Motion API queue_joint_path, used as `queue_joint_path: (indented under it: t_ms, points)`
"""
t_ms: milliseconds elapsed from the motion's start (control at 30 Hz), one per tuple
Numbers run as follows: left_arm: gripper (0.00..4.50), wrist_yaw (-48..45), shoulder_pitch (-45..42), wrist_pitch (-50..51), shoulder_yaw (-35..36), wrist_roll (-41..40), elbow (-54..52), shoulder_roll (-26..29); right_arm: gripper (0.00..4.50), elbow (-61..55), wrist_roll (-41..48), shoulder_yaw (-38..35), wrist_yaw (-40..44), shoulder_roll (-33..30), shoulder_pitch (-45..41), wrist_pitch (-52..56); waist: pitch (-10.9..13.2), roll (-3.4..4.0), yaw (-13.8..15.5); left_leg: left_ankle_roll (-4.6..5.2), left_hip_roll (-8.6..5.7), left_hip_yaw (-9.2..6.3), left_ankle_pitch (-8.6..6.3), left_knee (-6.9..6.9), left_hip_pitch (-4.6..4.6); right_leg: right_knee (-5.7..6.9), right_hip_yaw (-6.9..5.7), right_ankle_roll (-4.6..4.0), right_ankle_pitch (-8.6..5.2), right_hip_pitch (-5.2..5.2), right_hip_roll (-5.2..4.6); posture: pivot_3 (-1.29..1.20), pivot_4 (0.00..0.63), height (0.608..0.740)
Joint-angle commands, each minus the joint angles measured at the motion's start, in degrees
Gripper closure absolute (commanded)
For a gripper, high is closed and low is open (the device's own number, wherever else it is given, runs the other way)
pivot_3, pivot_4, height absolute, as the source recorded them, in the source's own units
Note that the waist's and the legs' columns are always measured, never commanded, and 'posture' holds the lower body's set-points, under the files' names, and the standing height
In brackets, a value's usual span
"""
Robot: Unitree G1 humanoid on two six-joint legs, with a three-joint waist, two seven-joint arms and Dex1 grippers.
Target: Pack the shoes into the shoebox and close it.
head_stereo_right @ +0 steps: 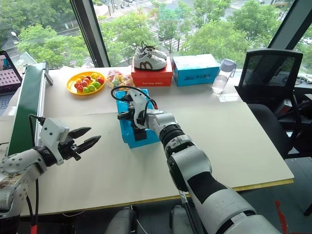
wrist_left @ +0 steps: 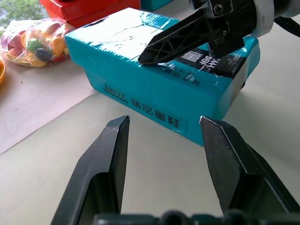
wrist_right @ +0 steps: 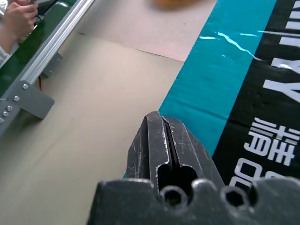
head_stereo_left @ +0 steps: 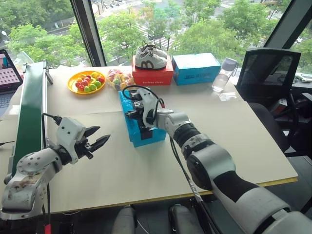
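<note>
The table (head_stereo_left: 253,141) carries the closed blue shoebox (head_stereo_left: 141,134) at its middle; the left wrist view reads the black lettering on its side. The right gripper (wrist_left: 147,58), fingers pressed together, rests on the lid. The left gripper (head_stereo_left: 100,139) hovers half-spread beside it, holding nothing. A red box (head_stereo_left: 153,75) bears white-and-grey sneakers (head_stereo_left: 150,58); the yellow plate (head_stereo_left: 73,80) holds fruit.

The closed bright blue cardboard shoebox (wrist_left: 154,89) is seen on the pale surface (wrist_left: 42,154), framed by the parted left gripper (wrist_left: 164,136); the pinched-together right gripper (wrist_left: 154,54) is pressed on its lid
</note>
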Motion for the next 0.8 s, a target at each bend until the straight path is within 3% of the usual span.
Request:
queue_joint_path:
  t_ms: [33, 233, 367, 500, 567, 633, 800]
  points:
    - [1.98, 1.17, 0.03, -0.94, 0.89, -0.52, -2.47, -0.48, 4.49, 3.36, -3.83, 0.44, -0.24, -0.02, 0.94, -1.20, -0.01, -0.01, -0.01, 0.00, 0.00, 0.00, 0.00, 0.00, 0.09, 0.00, 0.00, 0.03, -0.02, 0.08, 0.00, 0.00, 0.150, 0.730]
    - [1.98, 5.14, -0.99, -1.00, 1.03, -0.24, -2.42, -3.70, 4.49, 0.68, -0.02, -5.65, 1.68, -1.86, -1.39, -0.19, -0.02, -0.02, 0.05, -0.01, 0.01, -0.01, -0.01, 0.00, 0.31, -0.04, -0.04, 0.17, -0.12, 0.35, -0.02, 0.00, 0.150, 0.730]
    - [1.98, 11.48, -2.65, -1.17, 3.24, -1.08, -1.43, -9.22, 4.49, -11.00, 8.05, -13.48, 5.44, -7.47, -0.50, 5.77, 0.01, -0.04, 0.35, 0.00, 0.00, -0.03, 0.00, 0.02, 0.19, -0.12, -0.09, 0.03, -0.02, 0.35, -0.05, 0.00, 0.150, 0.730]
    - [1.98, 17.73, -1.74, -3.97, 3.37, 2.98, 0.37, -13.88, 4.49, -33.13, 15.70, -19.17, 4.75, -15.91, 9.28, 19.55, 0.01, -0.06, 1.36, 0.00, -0.04, -0.05, 0.00, 0.03, 0.02, -0.21, -0.12, 0.06, -0.01, 0.35, -0.09, 0.00, 0.150, 0.730]
    - [1.98, 20.88, -1.46, -4.98, 4.57, 2.27, 0.73, -17.53, 4.49, -42.97, 14.95, -18.91, 3.03, -20.64, 16.23, 22.46, -0.02, -0.09, 1.84, -0.02, -0.08, -0.04, -0.02, 0.04, 0.03, -0.25, -0.14, 0.11, -0.04, 0.39, -0.13, 0.00, 0.150, 0.730]
    - [1.98, 23.84, -1.24, -6.47, 5.59, 2.79, 1.73, -20.53, 4.49, -50.10, 11.71, -17.40, 1.32, -24.80, 23.01, 21.18, -0.04, -0.12, 1.83, -0.06, -0.09, -0.03, -0.06, 0.06, 0.04, -0.28, -0.14, 0.15, -0.07, 0.44, -0.16, 0.00, 0.150, 0.730]
    - [1.98, 29.02, -0.38, -10.34, 3.63, 7.42, 4.48, -24.68, 4.49, -52.27, 1.62, -12.03, -2.86, -29.33, 35.22, 10.64, -0.04, -0.12, 1.09, -0.07, -0.09, 0.08, -0.06, 0.11, 0.23, -0.21, 0.05, 0.22, -0.11, 0.48, -0.10, 0.00, 0.150, 0.730]
